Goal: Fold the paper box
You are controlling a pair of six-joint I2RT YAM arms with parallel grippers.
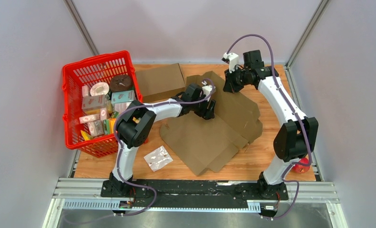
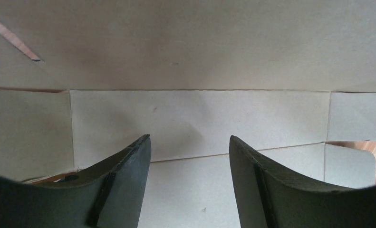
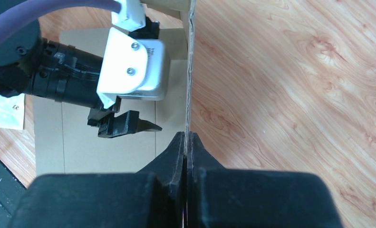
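Pale grey walls (image 1: 190, 28) close in a wooden table (image 1: 266, 159) on 3 sides. Well left of the paper box (image 1: 209, 140), a red plastic basket (image 1: 95, 148) sits at the table's edge. It is packed with small cartons (image 1: 93, 102), a white roll (image 1: 99, 89) and a dark round object (image 1: 120, 82). Just beyond the box's far-left corner lies a separate closed box of brown cardboard (image 1: 159, 80). Near the box's front-left edge, apart from it, a small clear plastic bag (image 1: 158, 158) lies on the wood.

The box itself is an unfolded brown blank spread across the middle of the table, with creases and side flaps showing. The left gripper (image 1: 207, 112) hangs over the box's far-left part. In the left wrist view its 2 fingers (image 2: 129, 175) stand apart with nothing between them, over a creased panel whose far portion rises like a wall. I cannot tell whether the fingertips touch the panel.

At the box's far edge, the right gripper (image 3: 187, 137) is clamped on the edge of a raised flap (image 1: 206, 80). The right wrist view shows this flap upright and edge-on, with bare wood to one side. Right of the box and well apart from it, a small red object (image 1: 301, 166) rests by the right arm (image 1: 283, 102).
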